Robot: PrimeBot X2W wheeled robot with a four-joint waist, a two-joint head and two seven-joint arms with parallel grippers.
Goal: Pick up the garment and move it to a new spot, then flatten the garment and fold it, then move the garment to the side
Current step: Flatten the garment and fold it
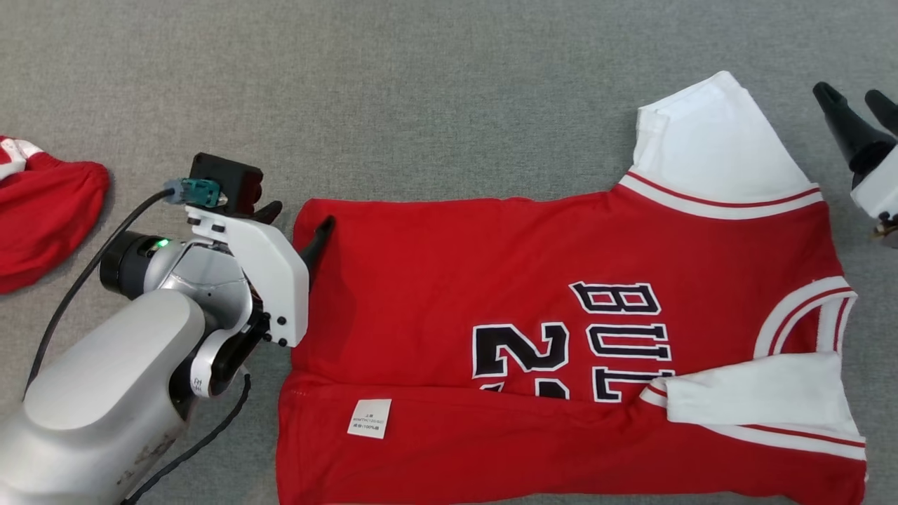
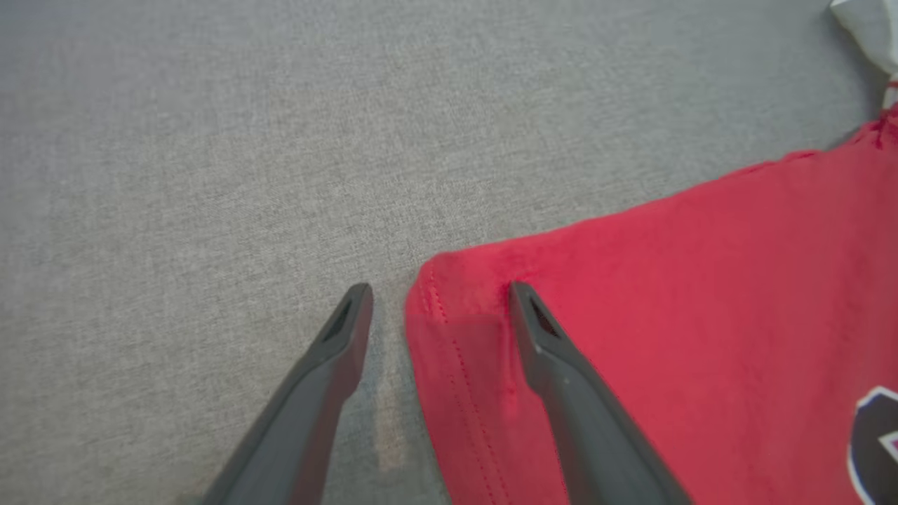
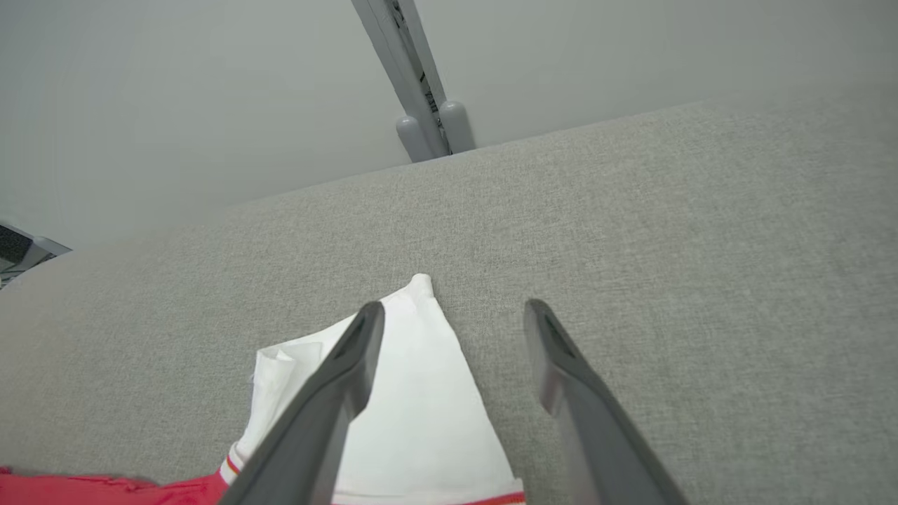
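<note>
Left fingers (image 2: pixel 554 351) straddle the garment (image 1: pixel 491 280) corner, released; right fingers (image 1: pixel 842 126), released, near its sleeve (image 1: pixel 708 147); red cloth (image 1: pixel 42 210) leftward.

Left arm (image 1: pixel 105 379): shiny silver-grey, round, with a small green light (image 1: pixel 162 243).
Bracket (image 1: pixel 270 273): white, with black screws (image 1: pixel 280 320).
Camera box (image 1: pixel 226 181): black, with a blue-green plug (image 1: pixel 200 191).
Cable (image 1: pixel 84 273): thin, black.
Left gripper (image 1: pixel 300 216): two long dark fingers (image 2: pixel 575 393).
Right gripper (image 1: pixel 847 92): white body, dark tips.

"BUL", "2" on red jersey (image 1: pixel 435 273)

The silver-white left arm (image 1: pixel 105 379) angles inward, its dark-fingered left gripper (image 1: pixel 298 217) spread wide. The right gripper (image 1: pixel 847 92) is equally spread.
</note>
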